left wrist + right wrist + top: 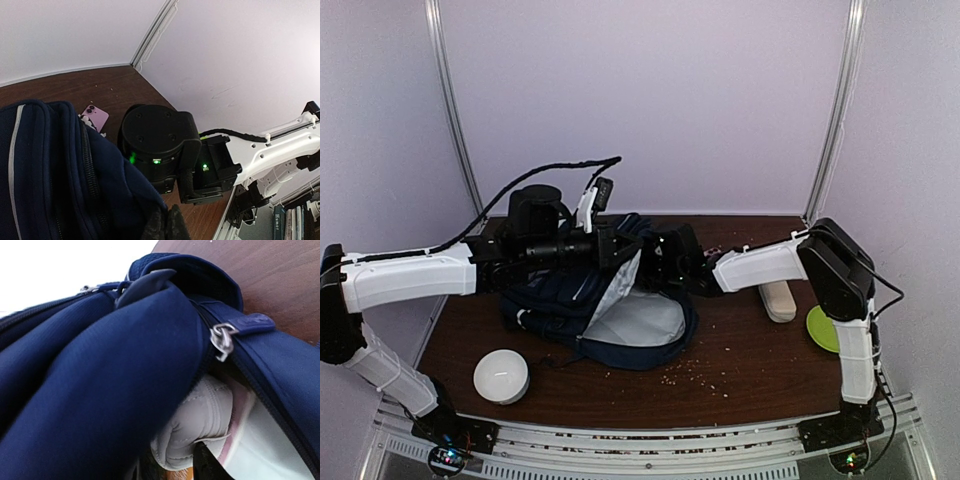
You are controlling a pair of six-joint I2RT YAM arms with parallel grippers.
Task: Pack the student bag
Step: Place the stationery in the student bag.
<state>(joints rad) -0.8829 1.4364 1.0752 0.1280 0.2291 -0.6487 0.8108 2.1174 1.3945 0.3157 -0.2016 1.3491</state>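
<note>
The student bag lay slumped on the middle of the table, its mouth gaping toward the near-right and its long axis roughly left to right. The left gripper had its jaws clenched on the student bag's raised rim. The right gripper pressed into the bag's right side, and I could not tell how its jaws stood.

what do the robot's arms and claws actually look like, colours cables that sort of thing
Both arms have white boxy link shells and black rounded joint housings: left arm, right arm. A black cable arcs over the left arm. The left claw and right claw are black. Small green lights glow on the right arm's black wrist housing.
</note>
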